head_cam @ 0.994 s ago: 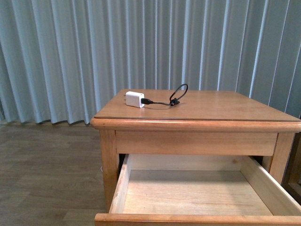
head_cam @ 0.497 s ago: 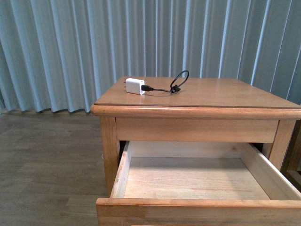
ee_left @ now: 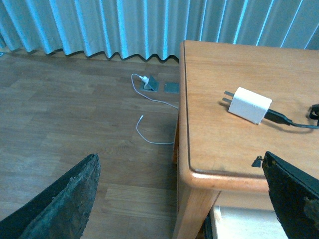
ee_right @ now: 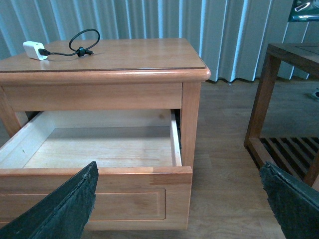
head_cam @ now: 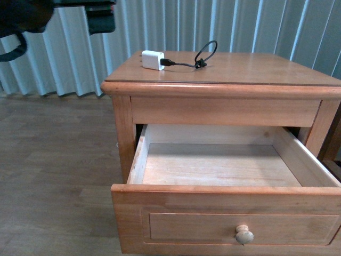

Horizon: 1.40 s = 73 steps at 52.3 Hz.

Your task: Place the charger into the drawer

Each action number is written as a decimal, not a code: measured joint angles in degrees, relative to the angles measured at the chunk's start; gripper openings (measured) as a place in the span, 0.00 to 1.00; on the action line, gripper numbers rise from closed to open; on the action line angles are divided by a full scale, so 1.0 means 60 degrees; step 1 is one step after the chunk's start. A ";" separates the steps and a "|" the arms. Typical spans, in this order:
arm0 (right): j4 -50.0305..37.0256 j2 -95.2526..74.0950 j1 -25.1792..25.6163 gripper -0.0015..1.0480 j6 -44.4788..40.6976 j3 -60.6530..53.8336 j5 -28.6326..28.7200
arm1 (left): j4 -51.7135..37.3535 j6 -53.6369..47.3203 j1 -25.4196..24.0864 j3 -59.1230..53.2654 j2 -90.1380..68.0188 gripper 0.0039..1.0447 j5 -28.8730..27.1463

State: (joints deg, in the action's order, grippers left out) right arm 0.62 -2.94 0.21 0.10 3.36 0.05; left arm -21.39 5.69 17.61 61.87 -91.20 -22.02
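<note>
**A:** Left wrist view: our left gripper (ee_left: pixel 180 158) hangs spread wide and empty, just off the tabletop's (ee_left: pixel 209 149) near left corner. Our right gripper (ee_right: pixel 179 167) gapes empty too, facing the open drawer (ee_right: pixel 139 194).

**B:** Where's the charger (ee_left: pixel 250 105)?

**A:** On the tabletop's left part, its cable (head_cam: pixel 205 52) trailing right, well apart from either gripper.

**B:** We judge it light, rigid, maybe slick, and the cable limp. We'd pinch the white block across its flat sides.

**A:** Our left arm (head_cam: pixel 32 13) sits raised, left of the table.
</note>
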 joint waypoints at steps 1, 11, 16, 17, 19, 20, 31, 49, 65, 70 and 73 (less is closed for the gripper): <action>0.0000 0.0000 0.0000 0.92 0.0000 0.0000 0.0000 | 0.0036 0.0091 0.0084 0.0357 -0.0350 0.95 -0.0113; 0.0000 0.0000 0.0000 0.92 0.0000 0.0000 0.0000 | 0.0688 0.0900 0.0688 0.2718 -0.2503 0.95 -0.0852; 0.0000 0.0000 0.0000 0.92 0.0000 0.0000 0.0000 | 0.1104 0.1300 0.0892 0.3807 -0.3413 0.95 -0.1315; 0.0000 0.0000 0.0000 0.92 0.0000 0.0000 0.0000 | 0.1209 0.1373 0.0925 0.4054 -0.3614 0.95 -0.1381; 0.0000 0.0000 0.0000 0.92 0.0000 0.0000 0.0000 | 0.1392 0.1534 0.0987 0.4557 -0.4003 0.95 -0.1614; 0.0000 0.0000 0.0000 0.92 0.0000 0.0000 0.0000 | 0.1432 0.1570 0.0998 0.4677 -0.4098 0.95 -0.1647; 0.0000 0.0000 0.0000 0.92 0.0000 0.0000 0.0000 | 0.2546 0.2164 0.1202 0.7100 -0.5741 0.95 -0.2244; 0.0000 0.0000 0.0000 0.92 0.0000 0.0000 0.0000 | 0.4422 0.2728 0.1362 1.0357 -0.7777 0.95 -0.2783; 0.0000 0.0000 0.0000 0.92 0.0000 0.0000 0.0000 | 0.4987 0.3005 0.1341 1.0856 -0.8036 0.75 -0.3191; 0.0000 0.0000 0.0000 0.92 0.0000 0.0000 0.0000 | 0.5049 0.3107 0.1319 1.0856 -0.8036 0.59 -0.3308; 0.0000 0.0000 0.0000 0.92 0.0000 0.0000 0.0000 | 0.5166 0.3144 0.1290 1.0856 -0.8036 0.47 -0.3337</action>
State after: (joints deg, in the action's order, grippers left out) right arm 0.62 -2.94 0.21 0.10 3.36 0.05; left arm 9.61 24.56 25.34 127.00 -139.41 -42.04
